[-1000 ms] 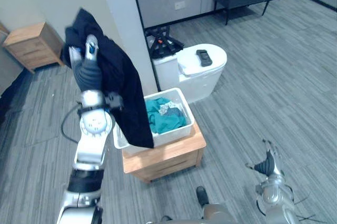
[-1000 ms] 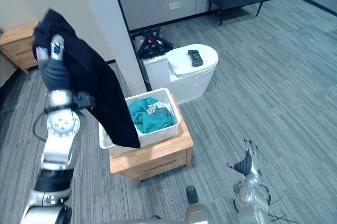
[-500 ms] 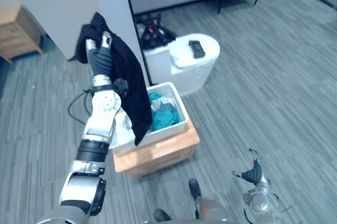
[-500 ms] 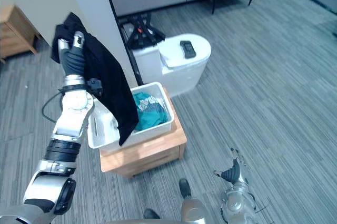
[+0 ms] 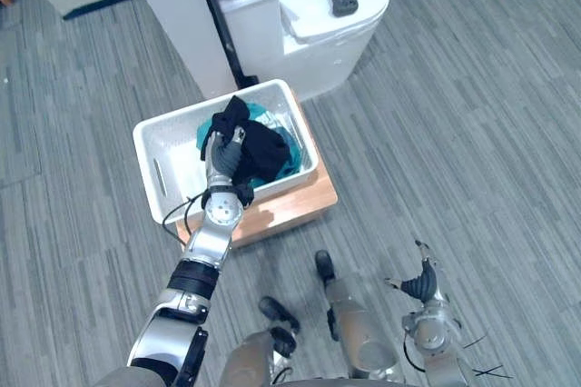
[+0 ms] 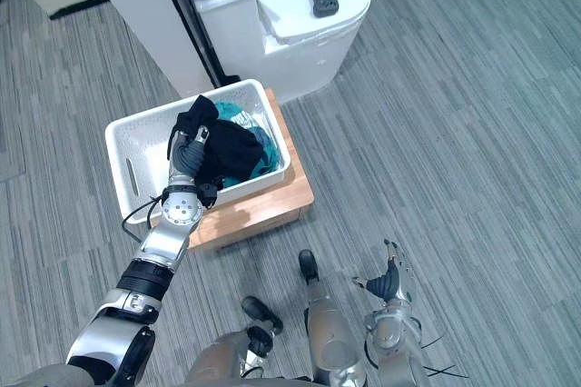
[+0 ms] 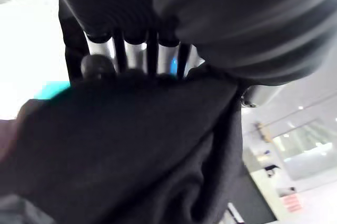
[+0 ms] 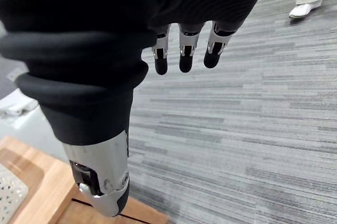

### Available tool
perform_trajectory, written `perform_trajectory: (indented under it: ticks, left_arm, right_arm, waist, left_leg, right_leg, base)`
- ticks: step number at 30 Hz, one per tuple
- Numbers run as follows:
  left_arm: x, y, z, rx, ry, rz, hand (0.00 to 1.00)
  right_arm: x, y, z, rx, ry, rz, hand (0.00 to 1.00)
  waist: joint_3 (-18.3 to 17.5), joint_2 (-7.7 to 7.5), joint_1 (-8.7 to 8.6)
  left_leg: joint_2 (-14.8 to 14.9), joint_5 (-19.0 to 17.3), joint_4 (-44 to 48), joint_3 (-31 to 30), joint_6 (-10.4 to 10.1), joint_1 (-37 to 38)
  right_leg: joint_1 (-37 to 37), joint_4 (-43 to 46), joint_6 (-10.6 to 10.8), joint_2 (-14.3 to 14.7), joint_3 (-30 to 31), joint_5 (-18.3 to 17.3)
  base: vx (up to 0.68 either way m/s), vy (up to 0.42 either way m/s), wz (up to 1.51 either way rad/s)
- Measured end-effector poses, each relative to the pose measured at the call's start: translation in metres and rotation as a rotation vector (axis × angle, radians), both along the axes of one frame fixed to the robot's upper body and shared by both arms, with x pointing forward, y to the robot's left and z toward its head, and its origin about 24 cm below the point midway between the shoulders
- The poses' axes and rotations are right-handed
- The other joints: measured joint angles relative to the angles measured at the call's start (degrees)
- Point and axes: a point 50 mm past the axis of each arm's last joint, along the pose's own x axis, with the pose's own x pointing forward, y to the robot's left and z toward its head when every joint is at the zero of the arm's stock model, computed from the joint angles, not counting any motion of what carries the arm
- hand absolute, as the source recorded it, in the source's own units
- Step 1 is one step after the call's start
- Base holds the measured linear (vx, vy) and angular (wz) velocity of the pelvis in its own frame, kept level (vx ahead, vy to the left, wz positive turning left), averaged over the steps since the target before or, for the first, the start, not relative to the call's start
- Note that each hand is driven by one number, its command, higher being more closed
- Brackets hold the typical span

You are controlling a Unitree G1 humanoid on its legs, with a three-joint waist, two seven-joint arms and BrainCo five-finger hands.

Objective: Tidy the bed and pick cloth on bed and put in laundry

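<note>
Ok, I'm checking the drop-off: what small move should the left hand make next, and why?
Probably open the left hand and let go: its fingers are curled round the dark cloth, which sits bunched inside the white basket, over the teal cloth there.

Lighting: bright, even and diffuse, coming from overhead.
Head views: grey floor (image 5: pixel 472 133) uniformly lit, with just a soft shadow at the foot of the wooden stand (image 5: pixel 300 205). White basket (image 5: pixel 154 146) and white pedestal (image 5: pixel 318 14) are bright, no hard glare. Left wrist view: basket wall blown out to white, dark cloth (image 7: pixel 121 150) near-black, ceiling lights show as small hot spots. Right wrist view: right hand (image 8: pixel 105 24) dark against the well-lit floor, small glints on its fingers (image 8: pixel 182 50).
</note>
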Motion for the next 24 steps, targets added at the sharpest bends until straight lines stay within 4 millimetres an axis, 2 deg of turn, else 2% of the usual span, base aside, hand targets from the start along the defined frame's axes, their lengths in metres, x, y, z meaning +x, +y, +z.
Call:
perform_trajectory:
  ticks: [1,3,6,11,12,13,14,16,18,19,21,23,24]
  left_arm:
    - [0.000,0.004,0.000,-0.002,0.000,0.016,0.00]
    - [-0.001,0.007,0.000,-0.005,0.007,0.032,0.00]
    - [-0.004,0.014,-0.003,-0.020,0.010,0.059,0.00]
    - [-0.022,0.035,-0.008,-0.056,-0.016,0.136,0.00]
    - [-0.027,0.042,-0.009,-0.073,-0.024,0.163,0.00]
    - [-0.033,0.048,-0.011,-0.076,-0.026,0.186,0.00]
    - [-0.037,0.052,-0.013,-0.073,-0.024,0.197,0.00]
    - [-0.053,0.058,-0.027,-0.093,0.005,0.228,0.00]
    - [-0.063,0.057,-0.036,-0.124,0.021,0.232,0.00]
    - [-0.074,0.054,-0.045,-0.152,0.030,0.234,0.00]
    - [-0.089,0.050,-0.059,-0.192,0.060,0.243,0.00]
    - [-0.114,0.043,-0.085,-0.281,0.134,0.276,0.00]
    - [-0.121,0.041,-0.093,-0.305,0.162,0.286,0.00]
  right_arm:
    - [0.000,0.000,-0.002,0.006,0.010,0.000,0.00]
    - [-0.002,0.000,-0.005,0.016,0.024,-0.004,0.00]
    - [-0.005,0.000,-0.009,0.029,0.047,-0.007,0.00]
    - [-0.018,-0.001,-0.026,0.054,0.143,-0.006,0.00]
    - [-0.020,-0.001,-0.030,0.060,0.165,-0.001,0.00]
    - [-0.024,-0.001,-0.034,0.066,0.192,-0.001,0.00]
    - [-0.027,0.000,-0.037,0.072,0.210,0.001,0.00]
    - [-0.033,-0.005,-0.044,0.070,0.250,-0.011,0.00]
    - [-0.040,-0.008,-0.049,0.073,0.284,-0.031,0.00]
    - [-0.045,-0.010,-0.053,0.075,0.309,-0.043,0.00]
    - [-0.051,-0.012,-0.057,0.081,0.334,-0.061,0.00]
    - [-0.057,-0.015,-0.062,0.101,0.367,-0.091,0.00]
    - [-0.059,-0.015,-0.064,0.111,0.374,-0.103,0.00]
  waist:
    - [0.0,-0.01,0.15]
    - [0.0,-0.03,0.19]
    - [0.0,-0.04,0.09]
    - [-0.1,0.07,0.01]
    - [-0.2,-0.03,0.06]
    - [-0.7,-0.84,0.21]
    - [-1.2,-1.62,0.22]
    - [-2.9,-0.86,0.09]
    - [-4.0,-0.55,0.25]
    - [-5.3,-0.38,0.41]
    - [-7.0,-0.24,1.69]
    - [-9.0,0.13,3.25]
    - [-9.3,0.17,3.33]
  left_leg:
    - [0.2,0.1,0.0,0.0,-0.2,-0.4]
    - [0.8,0.4,0.0,-0.1,-0.4,-0.3]
    - [1.5,0.6,-0.2,0.0,-0.8,1.4]
    - [2.3,1.3,-2.2,-0.2,-2.0,5.3]
    - [2.6,1.7,-2.2,-0.5,-2.6,5.7]
    - [2.2,2.1,-2.2,-0.6,-3.1,6.1]
    - [1.6,2.2,-2.3,-0.8,-3.3,6.5]
    - [1.5,3.6,-4.3,-1.4,-4.9,7.8]
    - [1.4,4.5,-6.3,-1.8,-6.0,9.6]
    - [1.4,4.9,-7.7,-1.7,-6.5,11.2]
    - [1.5,5.2,-8.3,-1.7,-6.8,12.7]
    - [1.4,5.1,-8.4,-1.8,-6.7,14.2]
    - [1.4,5.1,-8.4,-1.8,-6.6,14.6]
  right_leg:
    - [-0.4,0.0,-0.6,0.2,-0.1,0.5]
    - [-0.4,0.0,0.0,0.7,0.0,1.3]
    - [1.3,-0.3,-0.2,1.4,0.2,1.7]
    - [5.3,-1.6,-0.3,2.5,0.2,1.7]
    - [5.7,-1.6,-0.3,2.8,0.1,1.2]
    - [6.5,-1.6,-0.3,2.4,0.1,-1.4]
    - [7.2,-1.7,-1.2,1.8,0.0,-4.1]
    - [8.0,-1.7,-1.7,2.1,-1.1,-5.2]
    - [9.4,-1.7,-2.3,2.4,-2.3,-5.8]
    - [10.6,-1.7,-2.3,2.6,-3.3,-6.3]
    - [12.0,-1.7,-2.2,2.8,-3.6,-6.8]
    - [13.7,-1.7,-2.4,2.5,-5.0,-7.7]
    - [14.2,-1.7,-2.2,2.4,-5.4,-8.0]
  base:
    - [-0.01,0.009,0.04]
    - [0.00,0.000,0.00]
    - [0.00,0.006,-0.01]
    - [0.01,0.006,0.05]
    - [0.01,-0.013,0.14]
    - [0.03,-0.041,0.18]
    - [0.03,-0.060,0.22]
    - [0.03,-0.070,0.23]
    - [0.03,-0.019,0.26]
    - [0.03,0.024,0.28]
    - [0.03,0.054,0.14]
    - [0.02,0.077,0.11]
    - [0.01,0.097,0.26]
